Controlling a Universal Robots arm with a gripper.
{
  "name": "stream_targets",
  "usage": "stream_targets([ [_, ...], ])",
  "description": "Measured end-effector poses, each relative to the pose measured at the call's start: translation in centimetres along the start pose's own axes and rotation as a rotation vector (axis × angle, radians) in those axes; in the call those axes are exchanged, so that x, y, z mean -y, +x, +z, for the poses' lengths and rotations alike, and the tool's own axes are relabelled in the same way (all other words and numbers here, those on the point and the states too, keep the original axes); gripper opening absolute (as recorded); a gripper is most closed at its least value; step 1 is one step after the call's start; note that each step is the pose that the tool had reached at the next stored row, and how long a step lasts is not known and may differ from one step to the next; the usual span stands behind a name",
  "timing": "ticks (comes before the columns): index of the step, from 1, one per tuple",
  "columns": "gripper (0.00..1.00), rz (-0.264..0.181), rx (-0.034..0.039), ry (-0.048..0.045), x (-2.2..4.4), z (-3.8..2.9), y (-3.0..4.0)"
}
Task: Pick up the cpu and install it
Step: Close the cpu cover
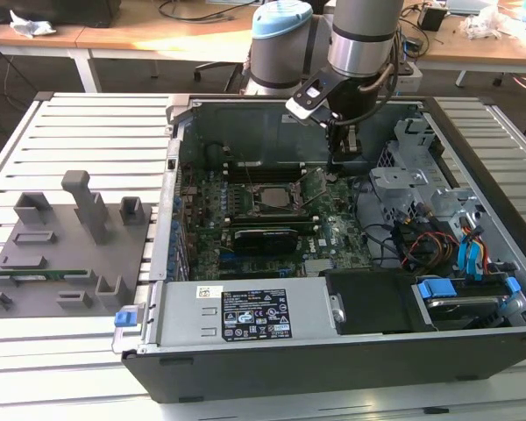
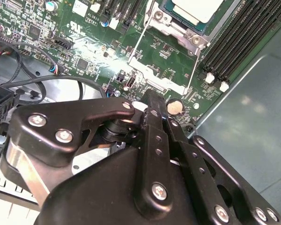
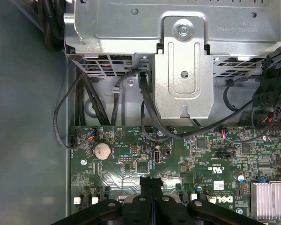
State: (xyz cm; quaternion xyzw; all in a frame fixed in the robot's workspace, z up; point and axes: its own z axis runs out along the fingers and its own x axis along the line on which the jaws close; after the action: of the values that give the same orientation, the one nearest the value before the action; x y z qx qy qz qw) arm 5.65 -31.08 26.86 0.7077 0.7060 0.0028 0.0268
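The cpu [image 2: 195, 8], a flat square chip with a pale metal top, lies in the motherboard socket [image 1: 272, 198] inside the open computer case [image 1: 245, 355]. The socket's metal hold-down frame [image 2: 161, 75] stands flipped open beside it. My gripper [image 1: 342, 156] hangs low over the board on the exterior view's right of the socket, just past that open frame. In both wrist views its black fingers [image 3: 151, 183] are pressed together with nothing between them. The fingertips [image 2: 152, 96] sit close above the board beside a round coin battery [image 2: 174, 107].
A silver drive bracket [image 3: 182, 70] and dark cables [image 3: 145, 108] rise just beyond the board's edge. Memory slots [image 2: 239, 42] run beside the socket. A heat sink [image 3: 271, 201] stands on the board. On the exterior view's left, a grey fixture [image 1: 79, 219] holds a green memory stick [image 1: 35, 274].
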Motion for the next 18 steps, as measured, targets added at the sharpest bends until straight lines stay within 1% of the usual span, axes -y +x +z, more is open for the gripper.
stream_targets([
  [4,0.11,0.000,-0.0002,-0.0001,0.00,0.03,0.00],
  [8,0.11,0.000,-0.0001,0.0009,-0.04,0.69,0.03],
  [14,0.11,0.000,-0.0001,0.0039,-0.60,1.06,0.04],
  [16,0.11,0.000,-0.0001,0.0049,-0.75,1.37,0.05],
  [18,0.11,0.000,-0.0001,0.0059,-0.79,1.82,0.07],
])
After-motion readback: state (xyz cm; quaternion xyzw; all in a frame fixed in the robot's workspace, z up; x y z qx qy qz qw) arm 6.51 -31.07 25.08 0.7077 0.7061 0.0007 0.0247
